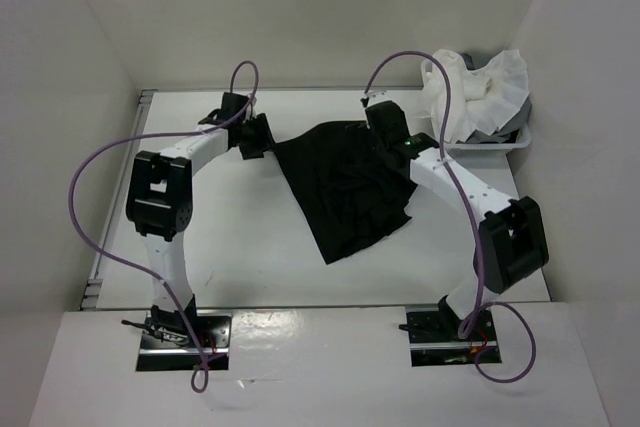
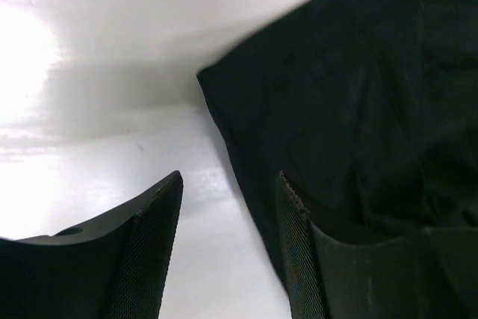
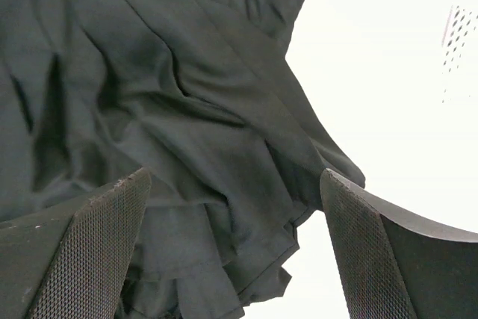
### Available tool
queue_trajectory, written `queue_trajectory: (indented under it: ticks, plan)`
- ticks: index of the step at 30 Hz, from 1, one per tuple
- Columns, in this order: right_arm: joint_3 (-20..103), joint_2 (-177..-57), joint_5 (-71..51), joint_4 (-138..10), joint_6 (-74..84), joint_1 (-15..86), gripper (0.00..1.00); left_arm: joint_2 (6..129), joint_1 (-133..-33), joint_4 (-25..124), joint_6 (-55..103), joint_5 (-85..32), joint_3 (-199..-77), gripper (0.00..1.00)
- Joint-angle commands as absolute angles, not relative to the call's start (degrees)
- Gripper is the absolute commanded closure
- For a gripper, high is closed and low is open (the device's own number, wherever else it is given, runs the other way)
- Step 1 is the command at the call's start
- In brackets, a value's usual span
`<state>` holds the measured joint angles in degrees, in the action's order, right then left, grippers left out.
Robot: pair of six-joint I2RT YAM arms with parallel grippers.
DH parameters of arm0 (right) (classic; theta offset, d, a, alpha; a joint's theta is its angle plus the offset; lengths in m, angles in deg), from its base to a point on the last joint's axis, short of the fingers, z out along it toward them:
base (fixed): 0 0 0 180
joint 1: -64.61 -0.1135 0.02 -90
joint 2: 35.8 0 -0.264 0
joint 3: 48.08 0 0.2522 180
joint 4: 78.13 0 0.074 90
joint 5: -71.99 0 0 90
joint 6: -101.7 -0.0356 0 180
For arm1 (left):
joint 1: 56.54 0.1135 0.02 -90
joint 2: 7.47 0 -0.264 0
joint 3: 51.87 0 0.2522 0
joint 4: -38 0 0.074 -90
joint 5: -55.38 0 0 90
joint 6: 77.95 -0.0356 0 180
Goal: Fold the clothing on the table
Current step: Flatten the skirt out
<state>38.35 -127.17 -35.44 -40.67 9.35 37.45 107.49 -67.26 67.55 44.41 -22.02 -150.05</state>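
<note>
The clothing, a black pleated skirt (image 1: 345,187), lies spread and rumpled on the white table (image 1: 250,237). My left gripper (image 1: 256,137) is at the skirt's far left corner. In the left wrist view its jaws (image 2: 229,184) stand apart, low over the table. The skirt's edge (image 2: 246,184) runs between them, and the right finger (image 2: 299,244) is over the fabric (image 2: 351,110). Nothing is pinched. My right gripper (image 1: 385,129) hovers over the skirt's far right part. It is open (image 3: 235,177) wide above the ruffled cloth (image 3: 187,110), with nothing held.
A small white basket (image 1: 500,144) with white and grey cloths (image 1: 480,87) stands at the far right corner, close behind the right arm. Its perforated wall (image 3: 455,31) shows in the right wrist view. White walls enclose the table on three sides.
</note>
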Motion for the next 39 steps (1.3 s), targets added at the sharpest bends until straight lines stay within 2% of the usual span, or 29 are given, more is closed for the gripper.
queue_trajectory:
  ticks: [1,8,23,28,32,39]
  plan:
    - [37.23,-121.94,-34.36,-45.73,10.56,37.45,0.02,110.04,-67.96,68.98,47.64,-26.98,-155.54,0.4]
    - [36.17,-121.4,-34.36,-46.79,11.09,37.45,0.02,115.57,-67.96,71.79,48.17,-28.56,-161.86,0.42]
    - [34.5,-119.21,-33.21,-49.08,11.09,37.98,0.02,120.32,-68.49,72.32,48.17,-27.94,-162.49,0.45]
    - [33.97,-118.16,-32.07,-49.6,11.09,38.6,0.02,122.79,-69.02,73.38,48.17,-27.94,-165.99,0.46]
    - [33.45,-118.15,-30.93,-49.6,11.09,39.12,0.02,124.54,-69.02,73.91,48.17,-27.42,-167.15,0.49]
    - [33.45,-117.63,-30.93,-50.13,11.09,39.65,0.02,125.25,-69.02,73.91,48.17,-25.66,-166.97,0.62]
